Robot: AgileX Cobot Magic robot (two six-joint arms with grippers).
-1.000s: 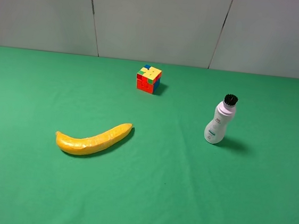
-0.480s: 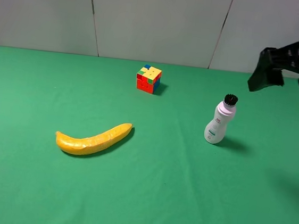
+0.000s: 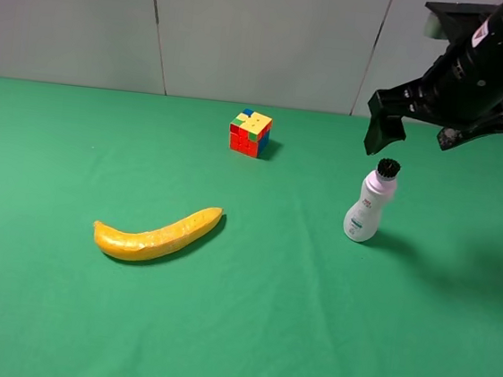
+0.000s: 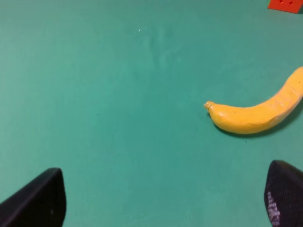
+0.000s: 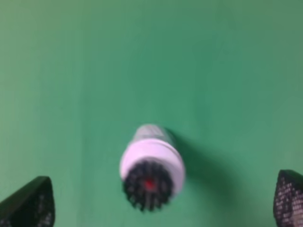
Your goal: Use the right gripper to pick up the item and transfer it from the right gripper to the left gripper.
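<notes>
Standing upright right of centre on the green bench [image 3: 263,334]: the item [image 3: 368,208], untouched. Right pincer [image 3: 409,142] hovers just above its black cap, jaws spread wide, empty. Left pincer [image 4: 161,201] likewise agape, empty. Banana [image 3: 159,233] left of centre; puzzle cube [image 3: 250,133] far centre.

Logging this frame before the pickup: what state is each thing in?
bottle: upright, capped, not gripped.
right gripper: open, empty, above the bottle.
left gripper: open, empty.
banana: unpeeled, lying on its side.
puzzle cube: scrambled, untouched.
</notes>
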